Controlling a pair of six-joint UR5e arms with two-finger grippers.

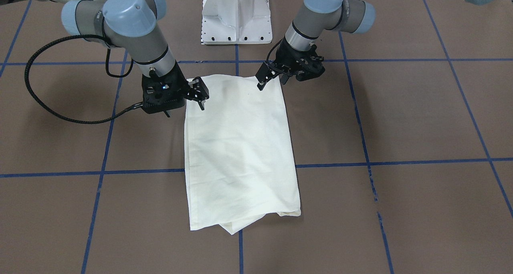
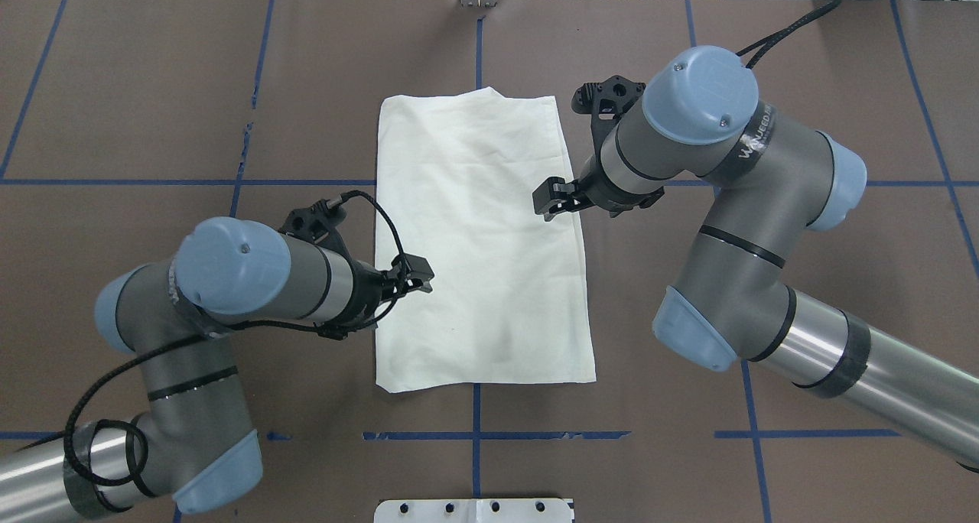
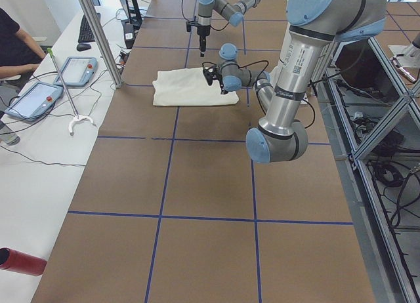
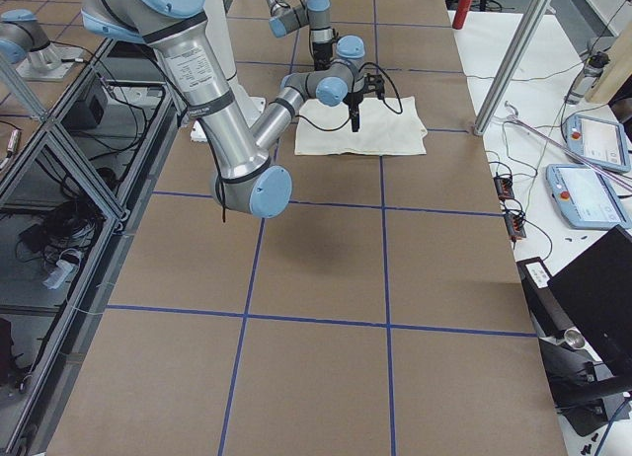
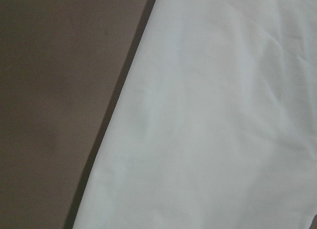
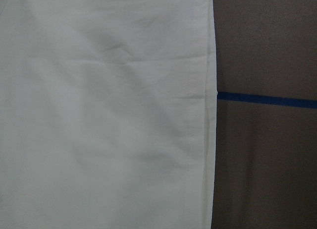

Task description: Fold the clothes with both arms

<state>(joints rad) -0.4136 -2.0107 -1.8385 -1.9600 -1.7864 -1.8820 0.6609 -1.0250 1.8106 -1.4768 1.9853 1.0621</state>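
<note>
Since the folded T-shirt (image 2: 482, 263) lay flat at the middle of the table (image 2: 153, 87), plain cream side up, its near short edge faced the robot's base. The left gripper (image 2: 417, 272) stood over the shirt's left long edge, toward that near end; its claw was wide open. Farther out, the right gripper (image 2: 546, 200) stood over the right long edge, its claw equally wide open. At the far short edge an under layer peeked out.
</note>
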